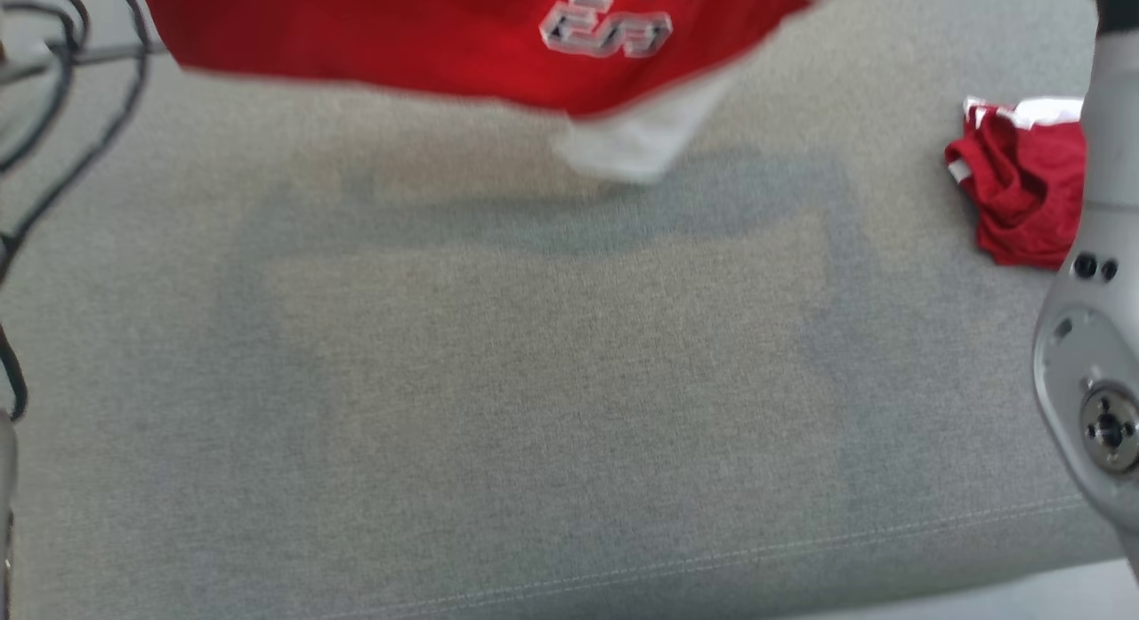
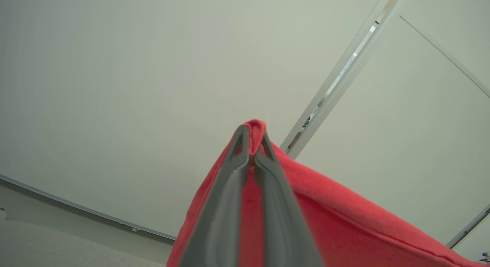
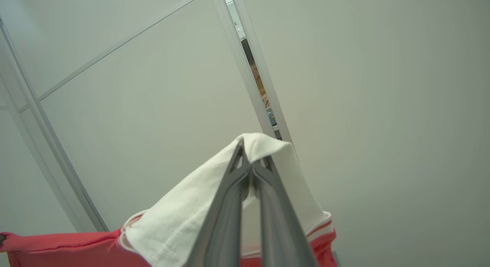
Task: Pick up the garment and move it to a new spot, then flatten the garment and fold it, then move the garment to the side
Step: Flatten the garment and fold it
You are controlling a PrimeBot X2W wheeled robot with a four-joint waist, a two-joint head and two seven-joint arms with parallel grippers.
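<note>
Head view: shirt (image 1: 400,33) high at top.
Left pincer (image 2: 250,154): closed on red edge (image 2: 257,126).
Right pincer (image 3: 250,165): closed on white sleeve (image 3: 180,217).
Tip: pull wide, lower slowly.

The blurred garment (image 1: 356,33) is cut off above.

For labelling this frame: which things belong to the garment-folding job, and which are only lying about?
Belong to the job: red jersey, held up by the left gripper and the right gripper; grey surface under it.
Only lying about: crumpled red cloth on the surface, at the right; black cables at the left.
</note>
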